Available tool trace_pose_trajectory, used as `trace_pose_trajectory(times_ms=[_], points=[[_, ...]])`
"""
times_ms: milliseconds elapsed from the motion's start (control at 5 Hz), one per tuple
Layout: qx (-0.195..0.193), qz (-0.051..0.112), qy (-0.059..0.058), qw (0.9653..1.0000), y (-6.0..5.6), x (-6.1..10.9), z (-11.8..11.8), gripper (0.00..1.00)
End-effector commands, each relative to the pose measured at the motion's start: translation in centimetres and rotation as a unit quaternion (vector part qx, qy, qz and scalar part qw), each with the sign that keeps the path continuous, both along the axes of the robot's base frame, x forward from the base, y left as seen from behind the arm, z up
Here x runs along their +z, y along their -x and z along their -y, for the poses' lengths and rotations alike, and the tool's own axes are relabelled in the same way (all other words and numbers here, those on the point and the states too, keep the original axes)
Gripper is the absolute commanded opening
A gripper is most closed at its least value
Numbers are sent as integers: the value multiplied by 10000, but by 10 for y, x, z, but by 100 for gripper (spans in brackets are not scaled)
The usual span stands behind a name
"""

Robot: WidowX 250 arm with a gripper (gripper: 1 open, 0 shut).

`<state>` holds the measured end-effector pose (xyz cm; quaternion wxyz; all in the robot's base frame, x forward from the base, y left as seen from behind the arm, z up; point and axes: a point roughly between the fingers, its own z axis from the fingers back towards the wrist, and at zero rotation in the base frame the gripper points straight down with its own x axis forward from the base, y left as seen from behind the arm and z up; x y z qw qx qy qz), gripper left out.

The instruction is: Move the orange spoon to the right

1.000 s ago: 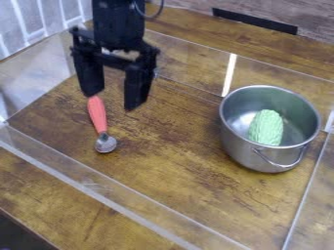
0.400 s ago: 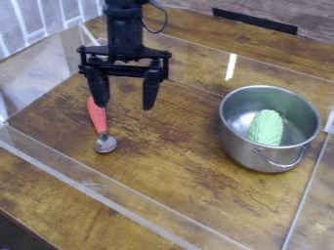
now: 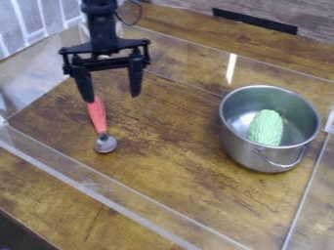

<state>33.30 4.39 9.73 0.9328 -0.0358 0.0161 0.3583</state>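
Item: orange spoon. Lies flat on the wooden bench, left of centre, red-orange handle pointing up and away, round metal bowl nearest the camera. Not yet moved right.

Item: claw. Wide open, empty, pointing straight down, fingers hanging on either side of the handle's upper end; the left finger looks just above or beside the handle, contact not discernible.

Item: steel pot. Stands well to the right, holding a green ribbed object.

Item: clear low wall. Borders the bench on the near side.

Handling note: the step appears to be the approach for a grasp. Best done by centring the fingers across the thick handle, lowering until they straddle it, then closing firmly; the carry to the right should stop short of the pot.

Change from earlier frames: the claw has shifted left and farther from the camera, and has rolled so its fingers now line up side by side across the handle. Spoon and pot unchanged.
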Motion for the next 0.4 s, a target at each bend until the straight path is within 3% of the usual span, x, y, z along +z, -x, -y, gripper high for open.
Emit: trace_pose_trajectory(times_ms=[0,200], points=[[600,238,18,9979,-3,2,-8,100],[918,214,26,9955,-4,-6,-8,100]])
